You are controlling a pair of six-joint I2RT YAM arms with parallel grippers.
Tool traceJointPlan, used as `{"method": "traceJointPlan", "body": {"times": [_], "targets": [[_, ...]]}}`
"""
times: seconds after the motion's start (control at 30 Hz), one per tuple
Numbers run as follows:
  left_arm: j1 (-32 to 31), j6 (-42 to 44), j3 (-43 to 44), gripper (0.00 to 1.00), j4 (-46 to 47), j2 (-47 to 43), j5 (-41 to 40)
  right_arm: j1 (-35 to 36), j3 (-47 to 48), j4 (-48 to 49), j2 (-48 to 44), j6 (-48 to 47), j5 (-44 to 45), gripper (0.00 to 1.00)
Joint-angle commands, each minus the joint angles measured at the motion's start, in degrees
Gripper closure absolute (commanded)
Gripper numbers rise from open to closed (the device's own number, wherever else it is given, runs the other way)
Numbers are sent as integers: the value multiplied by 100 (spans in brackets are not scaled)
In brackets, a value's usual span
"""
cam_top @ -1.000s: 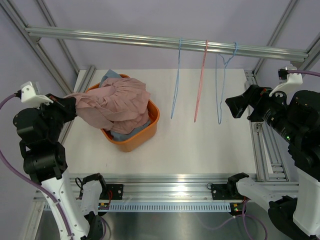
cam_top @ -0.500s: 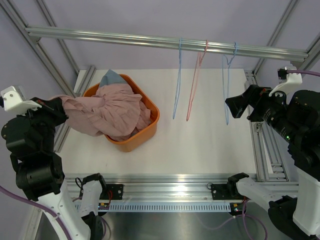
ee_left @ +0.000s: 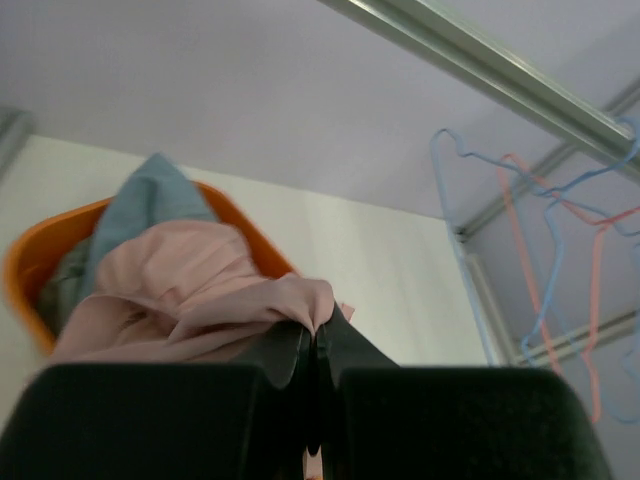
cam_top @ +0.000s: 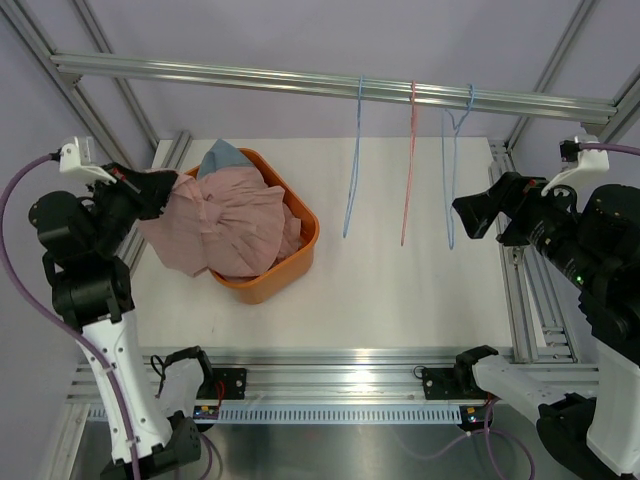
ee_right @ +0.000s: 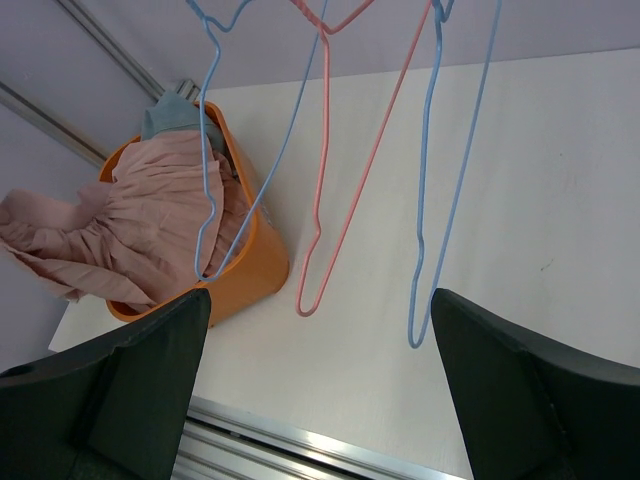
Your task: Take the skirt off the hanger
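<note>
Now | skirt (cam_top: 225, 222) runs left–right, basket (cam_top: 303, 250) to left gripper (cam_top: 155, 188), pinched there | right gripper (cam_top: 466, 216) gaping

Tub left, hangers right, rail across the back

Left half of the table (cam_top: 400, 300): tub (cam_top: 275, 283) with the skirt (cam_top: 225, 220) piled in it, spilling over the left rim and out to the left gripper (cam_top: 150, 188) by the table's left edge. Another garment (cam_top: 222, 158) tucked behind the skirt at the tub's back rim. Right of the tub, well apart from it: left hanger (cam_top: 352, 180), middle hanger (cam_top: 408, 170) and right hanger (cam_top: 449, 190) side by side, all hooked on the rail (cam_top: 250, 78) overhead at the back, dangling above the table. Further right again, near the right hanger: right gripper (cam_top: 468, 215), up by the table's right edge.
</note>
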Motion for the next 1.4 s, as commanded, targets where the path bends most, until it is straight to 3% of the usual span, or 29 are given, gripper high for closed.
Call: {"method": "traceJointPlan", "body": {"times": [0.0,0.17,0.3,0.5,0.73,1.03,1.2,1.37], "targets": [[-39,-986,-277,100,1805,354,1626,-24,-16,73,-57,-69,60,1],[-521,-866,-59,100,1967,732,1759,-15,-59,152,-48,-17,42,1],[-1338,-434,433,100,1685,1102,1513,-15,-95,178,-75,10,34,1],[-1814,-697,636,100,2107,1568,1935,-24,-165,187,-83,19,51,1],[-1499,-653,-716,100,2203,1191,1592,-15,-174,179,-92,36,51,1],[-1103,-21,-2149,100,1914,1497,951,-24,-297,196,-127,45,42,0],[-1146,155,-2265,100,1659,2042,652,-24,-420,302,-171,106,-2,0],[-1812,805,-1729,100,474,2815,-568,-24,-481,337,-215,89,33,1]]}}
